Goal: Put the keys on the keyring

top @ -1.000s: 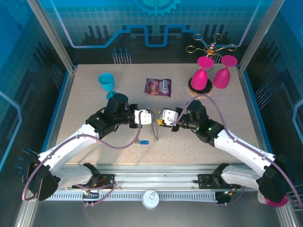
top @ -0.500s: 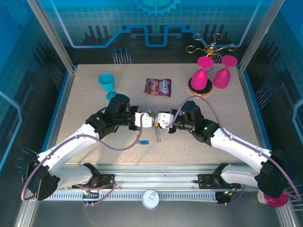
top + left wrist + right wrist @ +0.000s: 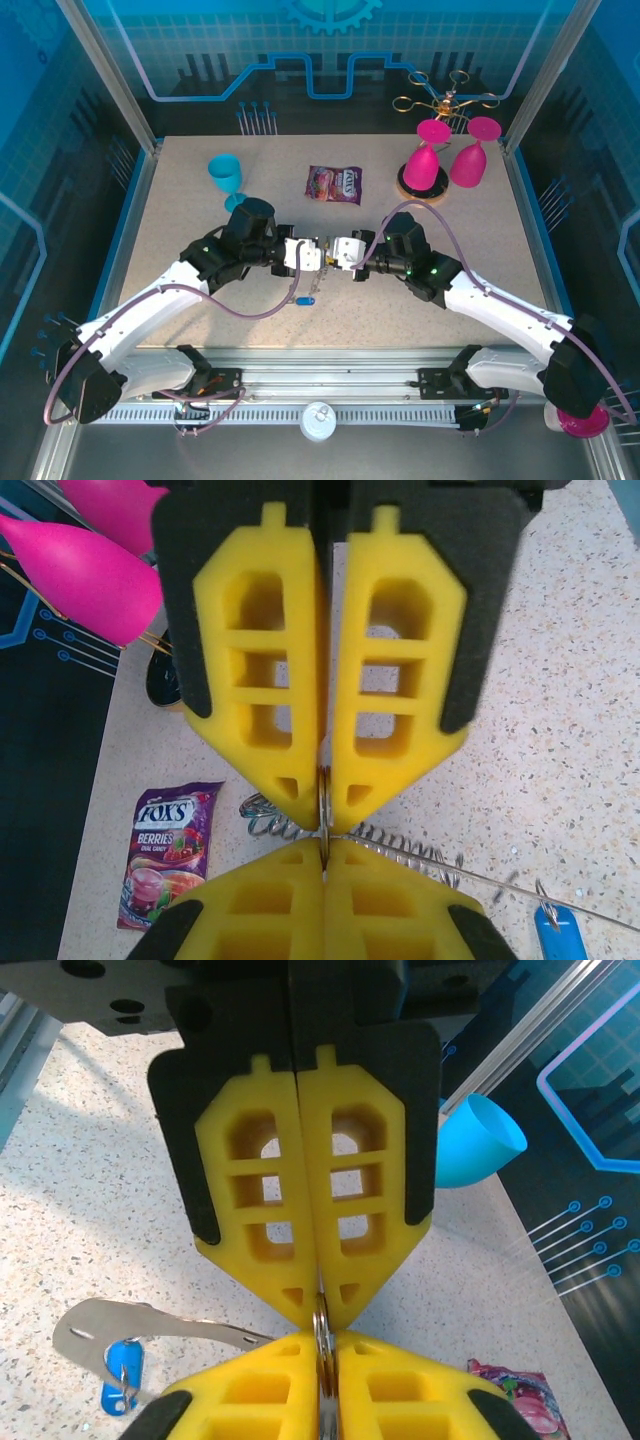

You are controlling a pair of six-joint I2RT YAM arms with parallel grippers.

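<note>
Above the table's middle, my left gripper (image 3: 319, 254) and right gripper (image 3: 334, 253) meet tip to tip. Both are shut on the keyring (image 3: 323, 798), a thin metal ring seen edge-on (image 3: 322, 1328). In the left wrist view my own left gripper (image 3: 325, 858) is at the top and the right gripper (image 3: 325, 780) is below it. A silvery coiled chain (image 3: 405, 847) trails from the ring towards the key (image 3: 306, 298). The key's blue head (image 3: 558, 930) lies on the table. Its silver blade (image 3: 150, 1322) and blue head (image 3: 120, 1375) sit below left of the right gripper (image 3: 325, 1348).
A purple candy bag (image 3: 334, 184) lies behind the grippers. A cyan goblet (image 3: 226, 175) stands back left. Two pink goblets (image 3: 450, 158) lean at the back right over a round coaster (image 3: 421, 186). A gold wire rack (image 3: 445, 100) sits beyond the table (image 3: 480, 250).
The right gripper has moved left until its tips meet the left gripper's at the ring. The dangling chain has swung left towards the key. The key has stayed in place.
</note>
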